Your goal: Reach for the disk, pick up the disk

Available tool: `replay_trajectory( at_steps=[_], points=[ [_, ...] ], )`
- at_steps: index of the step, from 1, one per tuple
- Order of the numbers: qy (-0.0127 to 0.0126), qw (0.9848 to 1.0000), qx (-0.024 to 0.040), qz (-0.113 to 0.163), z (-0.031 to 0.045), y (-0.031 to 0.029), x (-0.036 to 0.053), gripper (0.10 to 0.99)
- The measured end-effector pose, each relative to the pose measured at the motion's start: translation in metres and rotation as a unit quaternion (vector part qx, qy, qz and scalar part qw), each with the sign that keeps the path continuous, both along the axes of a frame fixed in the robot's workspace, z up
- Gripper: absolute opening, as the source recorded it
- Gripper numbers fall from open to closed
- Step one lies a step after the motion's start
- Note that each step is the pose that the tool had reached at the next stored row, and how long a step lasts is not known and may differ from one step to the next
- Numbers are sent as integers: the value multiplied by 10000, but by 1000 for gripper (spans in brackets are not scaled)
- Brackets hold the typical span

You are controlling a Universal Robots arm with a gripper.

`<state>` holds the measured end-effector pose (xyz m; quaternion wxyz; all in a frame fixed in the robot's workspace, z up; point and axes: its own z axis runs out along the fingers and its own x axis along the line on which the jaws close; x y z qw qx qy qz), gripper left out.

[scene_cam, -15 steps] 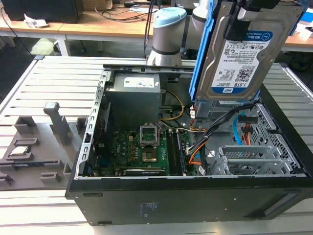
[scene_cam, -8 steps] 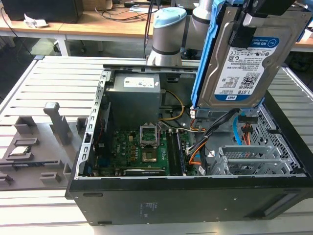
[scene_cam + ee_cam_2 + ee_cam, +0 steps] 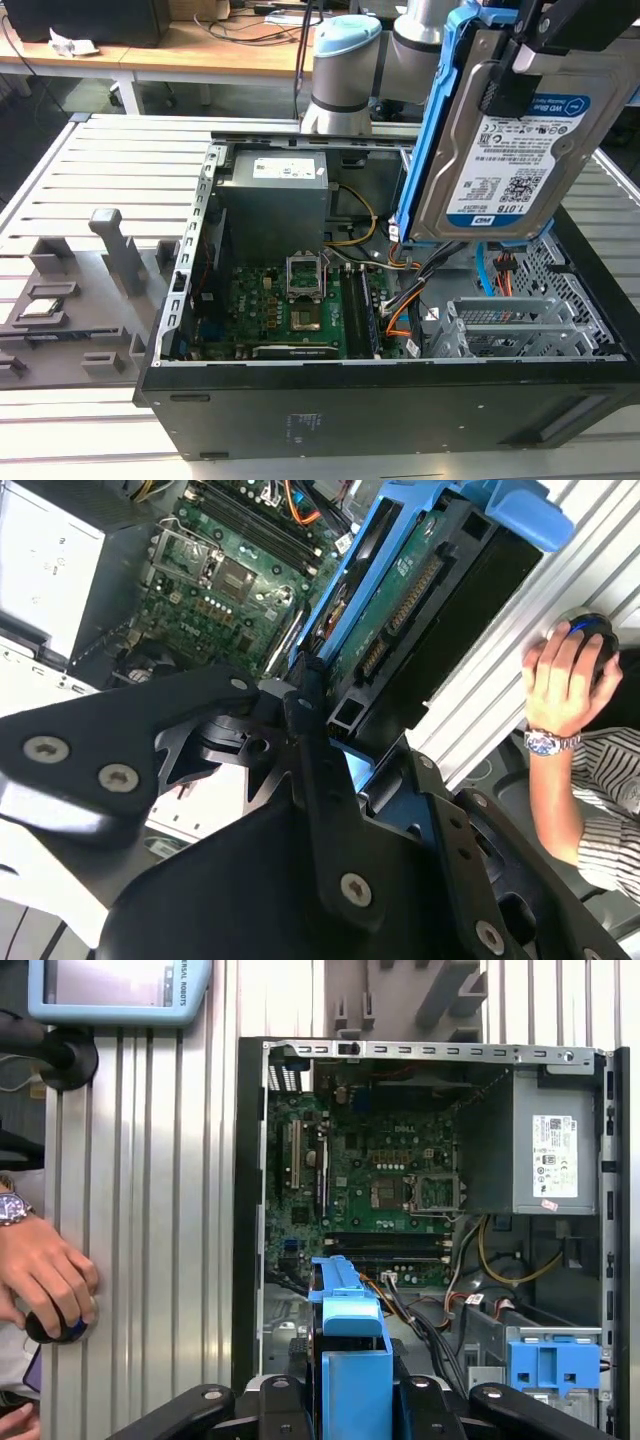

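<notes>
The disk (image 3: 510, 150) hangs tilted in the air above the open computer case (image 3: 400, 400), at the exterior view's right. Its silver body shows a white-and-blue label, and a blue frame runs along its edges. My gripper (image 3: 522, 62) is shut on its upper end from above. In the second wrist view the black fingers (image 3: 312, 742) clamp the disk (image 3: 420, 600), seen edge-on with its dark underside and connector. In the first wrist view the disk's blue frame (image 3: 350, 1355) rises between the black gripper parts (image 3: 350, 1405), over the case's drive corner.
Inside the case lie a green motherboard (image 3: 290, 310), a grey power-supply box (image 3: 275, 195), cables and a blue latch piece (image 3: 553, 1360). A grey fixture tray (image 3: 80, 300) sits at the exterior view's left. A person's hand (image 3: 565, 675) rests on a mouse beside the case.
</notes>
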<state>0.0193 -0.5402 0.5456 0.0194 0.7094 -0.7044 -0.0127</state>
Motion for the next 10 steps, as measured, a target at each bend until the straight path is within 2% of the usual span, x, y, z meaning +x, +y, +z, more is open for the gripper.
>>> replay_trajectory(
  at_steps=[4,6,10],
  points=[
    [0,10000,0,0,0,-74,0,365],
    [0,10000,0,0,0,-141,0,365],
    [0,10000,0,0,-1,-224,0,365]
  ],
)
